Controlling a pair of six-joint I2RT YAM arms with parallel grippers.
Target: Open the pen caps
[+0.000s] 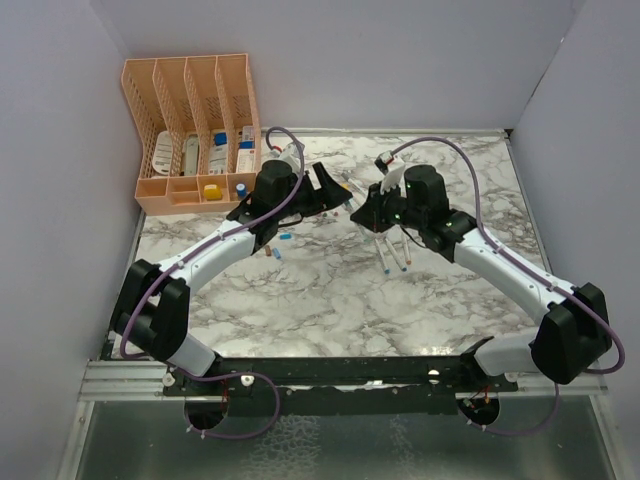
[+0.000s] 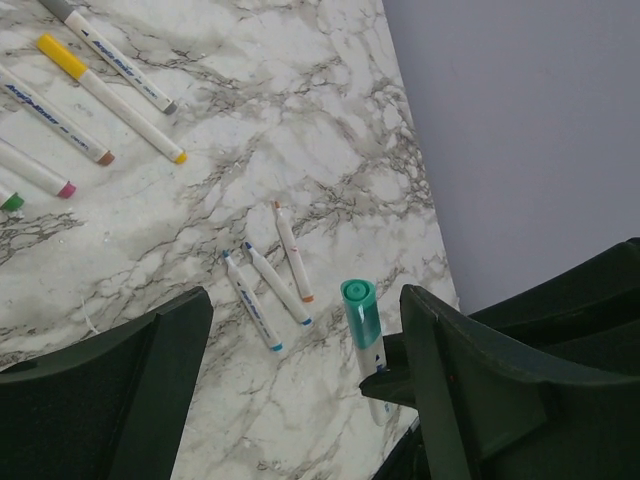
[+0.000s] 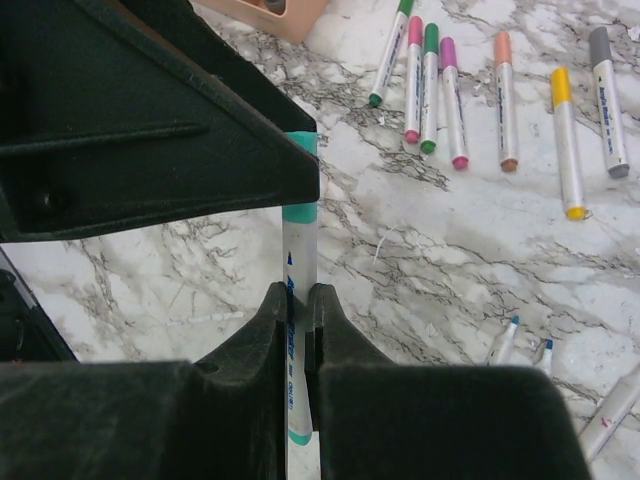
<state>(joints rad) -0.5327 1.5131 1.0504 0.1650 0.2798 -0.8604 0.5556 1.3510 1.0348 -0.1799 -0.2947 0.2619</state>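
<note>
My right gripper point(image 3: 300, 295) is shut on a white pen point(image 3: 299, 262) and holds it above the table, its teal cap point(image 2: 358, 302) still on. My left gripper point(image 2: 305, 300) is open, with the cap between its jaws and close to one finger point(image 2: 470, 370). In the right wrist view that finger point(image 3: 160, 120) hides most of the cap point(image 3: 299, 213). Three uncapped pens point(image 2: 265, 290) lie on the marble below. Several capped pens point(image 3: 470, 90) lie in a row beyond. In the top view the two grippers meet at mid table, left point(image 1: 335, 190) and right point(image 1: 362, 210).
A peach organiser point(image 1: 190, 130) stands at the back left with yellow and blue blocks in it. Grey walls close the table's sides and back. The uncapped pens point(image 1: 392, 255) lie just in front of the right gripper. Coloured pen caps lie loose beside the left arm.
</note>
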